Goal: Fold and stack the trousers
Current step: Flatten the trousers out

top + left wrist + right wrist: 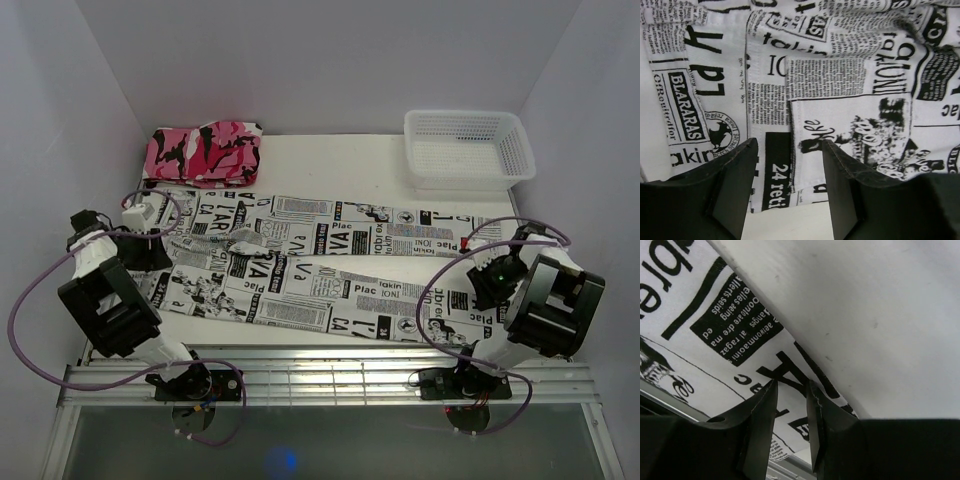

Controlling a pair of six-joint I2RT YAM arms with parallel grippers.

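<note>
Top view: trousers (330,265) spread flat across the middle of the table (330,160), waist left, legs right. Bare table behind them; camouflage garment (205,152) upper left, basket (468,148) upper right.

Left wrist: left gripper (790,187) spread, close over the cloth. Print fills most of the frame.

Right wrist: right gripper (790,420) fingers nearly together at the trousers' diagonal edge; cannot tell if they pinch it. Bare table upper right.

Lab robot cell: plain white walls (330,60), white table (335,162), aluminium mounting rail (320,372).
</note>
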